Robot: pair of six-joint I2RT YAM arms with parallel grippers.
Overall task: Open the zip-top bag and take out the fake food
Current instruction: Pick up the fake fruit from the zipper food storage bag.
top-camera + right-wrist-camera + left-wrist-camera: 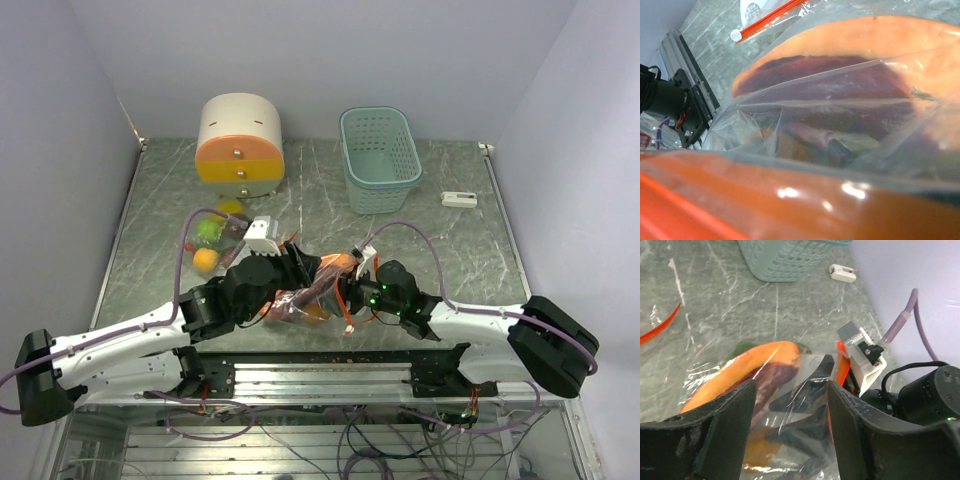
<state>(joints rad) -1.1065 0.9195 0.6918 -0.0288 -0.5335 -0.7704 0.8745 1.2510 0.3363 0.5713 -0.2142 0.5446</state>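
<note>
Left tool [790, 392] at bag [807, 365] of food [752, 360]

Blurred orange zip strip [765, 200] fills rt wrist view's bottom, hiding tips of R hand [362, 268].

The clear zip-top bag [300, 300] carries a red-orange strip [770, 17] — the fake food [755, 357] inside is orange and dark purple. The table [460, 260] is grey, white-veined; the basket [385, 190], teal lattice.

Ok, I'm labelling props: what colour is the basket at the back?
Pale teal; the basket shows best in the top external view.
</note>
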